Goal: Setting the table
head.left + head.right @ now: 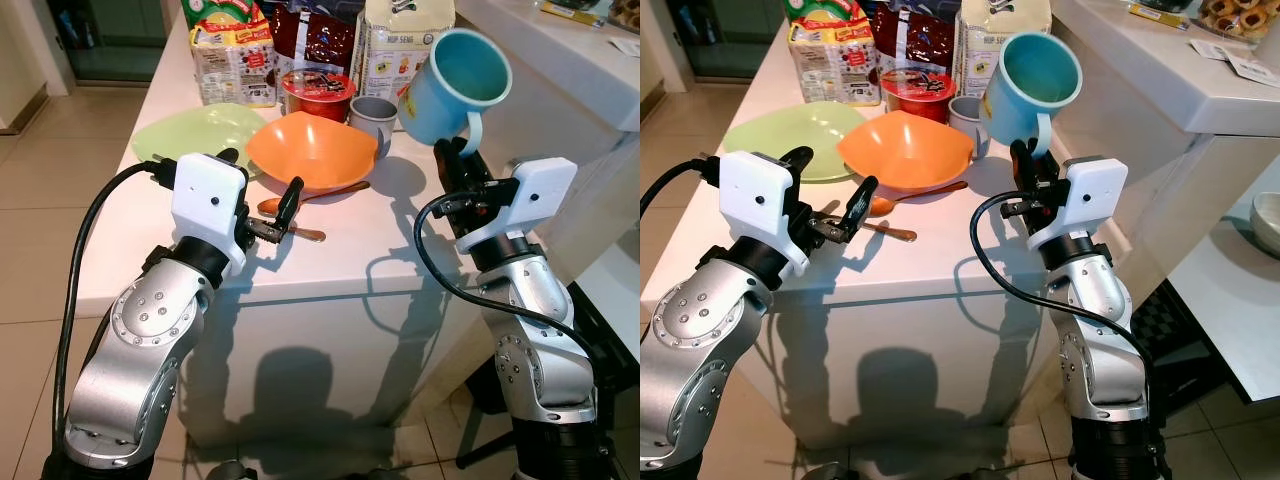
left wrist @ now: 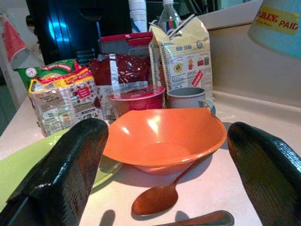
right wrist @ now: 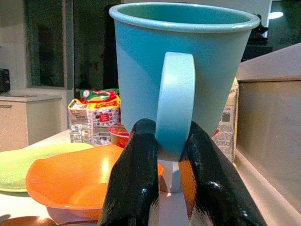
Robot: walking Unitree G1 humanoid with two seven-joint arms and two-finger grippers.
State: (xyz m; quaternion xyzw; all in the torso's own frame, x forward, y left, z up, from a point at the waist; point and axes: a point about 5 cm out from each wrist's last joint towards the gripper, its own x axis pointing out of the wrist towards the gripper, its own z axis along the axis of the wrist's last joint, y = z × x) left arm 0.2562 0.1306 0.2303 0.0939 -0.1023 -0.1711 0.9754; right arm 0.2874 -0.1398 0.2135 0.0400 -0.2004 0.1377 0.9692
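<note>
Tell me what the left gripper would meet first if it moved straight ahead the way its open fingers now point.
Probably the orange plastic bowl, just ahead of the left gripper; in front of it lies the brown spoon on the white table. The gripper would pass above the spoon, so the bowl comes first; depth is unclear.

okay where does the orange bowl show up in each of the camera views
Left eye: orange bowl at upper centre, on the counter.
Right eye: upper centre-left.
Left wrist: centre, between the black fingers.
Right wrist: lower left.
Shared landmark: the red noodle cup just behind it.
</note>
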